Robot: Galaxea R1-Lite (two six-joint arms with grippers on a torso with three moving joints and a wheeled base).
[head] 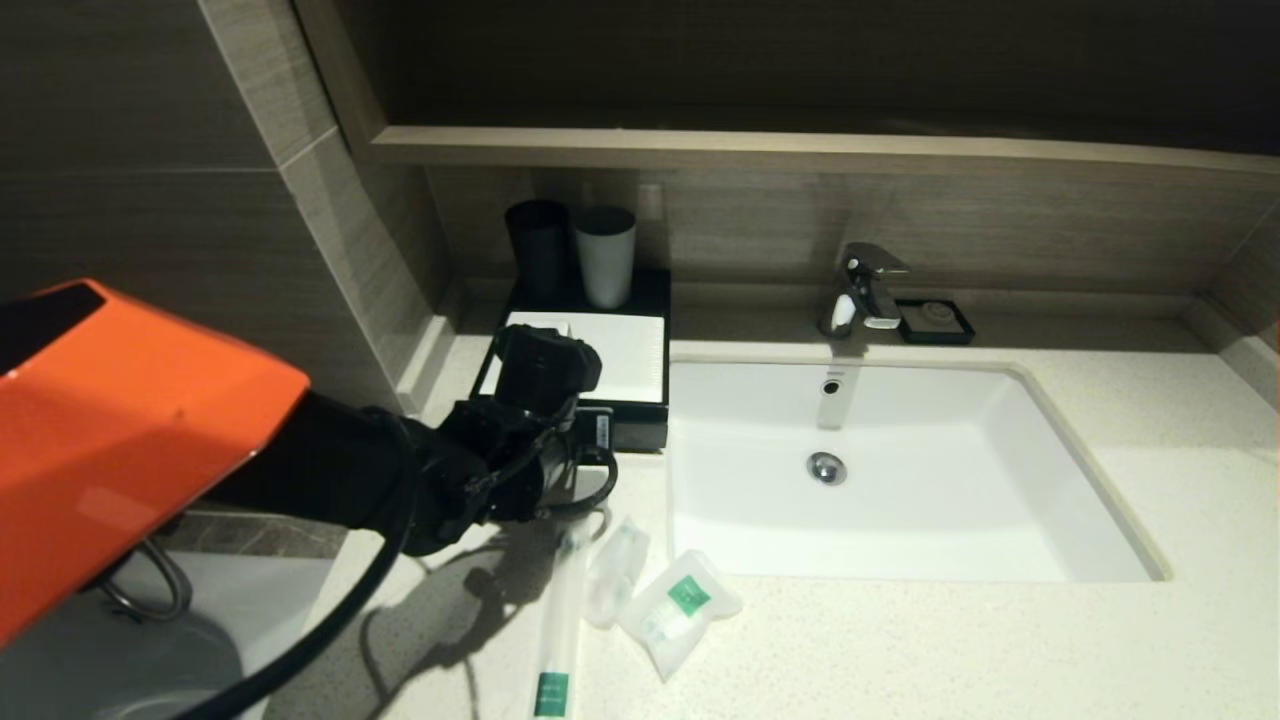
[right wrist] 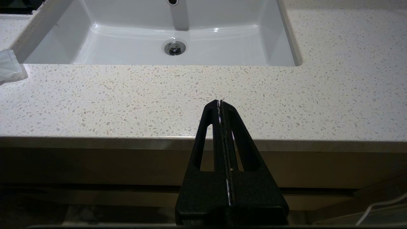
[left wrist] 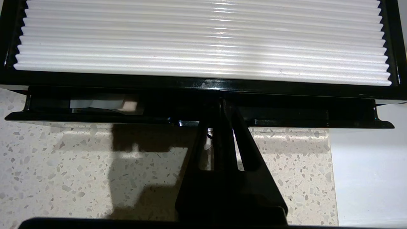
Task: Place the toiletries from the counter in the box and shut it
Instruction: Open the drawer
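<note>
The box (head: 628,356), black with a white ribbed top (left wrist: 203,38), stands on the counter (head: 900,650) left of the sink. Its front drawer (left wrist: 318,122) is out by a narrow gap, with something white inside. My left gripper (head: 560,415) is shut, its tips (left wrist: 221,100) reaching over the drawer's front lip into the gap. Three sachets lie on the counter in front: the long toothbrush pack (head: 558,630), the small plain one (head: 615,570) and the squarish green-labelled one (head: 680,605). My right gripper (right wrist: 220,102) is shut and empty, off the counter's front edge.
A black cup (head: 537,250) and a grey cup (head: 605,255) stand behind the box. The white sink (head: 1050,450), the faucet (head: 865,290) and a small black soap dish (head: 935,322) are to the right. A tiled wall closes the left side.
</note>
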